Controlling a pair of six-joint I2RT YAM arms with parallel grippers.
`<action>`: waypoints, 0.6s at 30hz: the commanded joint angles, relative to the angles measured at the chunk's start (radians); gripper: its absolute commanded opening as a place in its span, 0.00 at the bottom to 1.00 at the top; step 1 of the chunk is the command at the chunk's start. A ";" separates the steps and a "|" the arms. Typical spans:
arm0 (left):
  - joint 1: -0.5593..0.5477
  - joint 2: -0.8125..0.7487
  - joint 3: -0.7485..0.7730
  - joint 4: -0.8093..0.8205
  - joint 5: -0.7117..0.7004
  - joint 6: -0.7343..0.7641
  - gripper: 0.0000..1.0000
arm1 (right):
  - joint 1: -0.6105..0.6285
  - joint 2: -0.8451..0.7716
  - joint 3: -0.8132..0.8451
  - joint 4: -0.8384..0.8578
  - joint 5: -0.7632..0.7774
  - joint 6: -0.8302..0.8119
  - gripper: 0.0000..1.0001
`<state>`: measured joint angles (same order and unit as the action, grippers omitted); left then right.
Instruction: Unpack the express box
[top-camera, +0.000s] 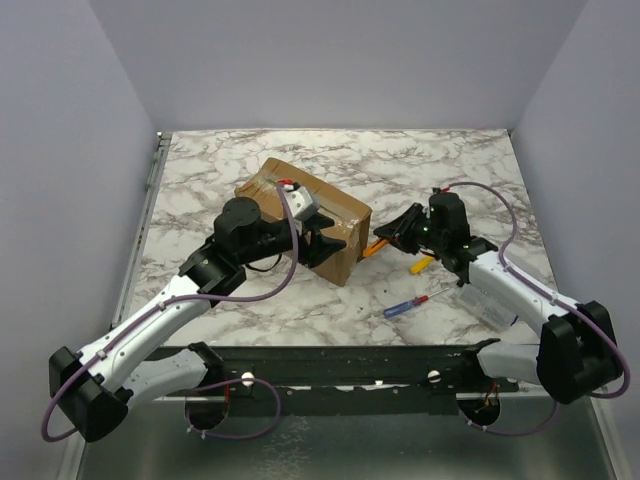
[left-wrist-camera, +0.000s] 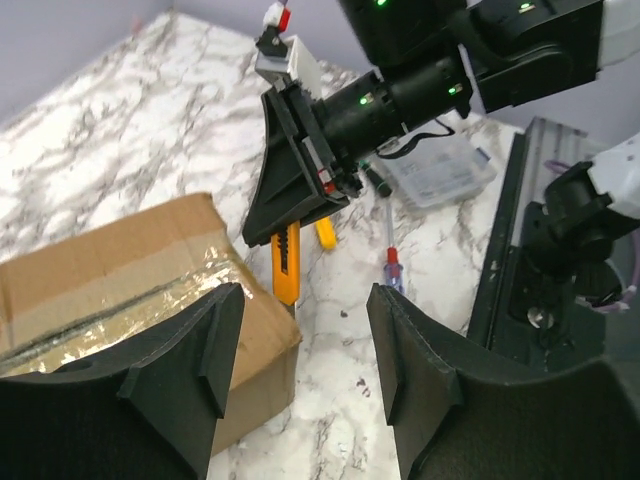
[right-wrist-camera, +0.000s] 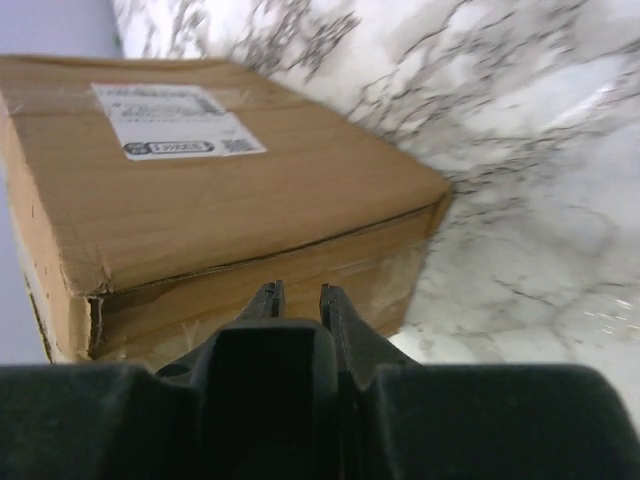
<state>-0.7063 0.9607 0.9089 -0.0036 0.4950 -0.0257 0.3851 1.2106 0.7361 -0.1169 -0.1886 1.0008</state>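
Observation:
The express box (top-camera: 340, 205) is a brown carton with glossy tape, lying mid-table. Its white label (right-wrist-camera: 178, 120) shows in the right wrist view. My left gripper (top-camera: 322, 240) hovers at the box's near right corner (left-wrist-camera: 110, 265). It is open (left-wrist-camera: 305, 295), with the box's corner and marble in view between the fingers and the left finger over the corner. My right gripper (top-camera: 395, 235) is just right of the box, shut on a yellow utility knife (left-wrist-camera: 286, 270) that points down by the box's side. In the right wrist view its narrow jaws (right-wrist-camera: 298, 290) face the box's taped edge (right-wrist-camera: 250, 180).
A red-and-blue screwdriver (top-camera: 410, 304) lies on the marble near the front. A yellow tool (top-camera: 422, 264) lies under the right arm, and a clear plastic case (left-wrist-camera: 435, 170) sits beside it. The black mounting rail (top-camera: 330, 365) runs along the near edge.

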 joint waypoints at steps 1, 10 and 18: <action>-0.015 0.069 -0.025 0.070 -0.130 -0.031 0.59 | 0.005 0.080 -0.028 0.249 -0.209 0.066 0.00; -0.016 0.126 -0.120 0.147 -0.150 -0.085 0.64 | 0.004 0.198 0.071 0.231 -0.174 -0.045 0.00; -0.017 0.075 -0.082 0.116 -0.103 -0.067 0.69 | 0.003 0.198 0.185 -0.008 -0.038 -0.231 0.00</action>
<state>-0.7177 1.0847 0.7959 0.1028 0.3542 -0.0971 0.3874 1.4353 0.8780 0.0067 -0.3195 0.8852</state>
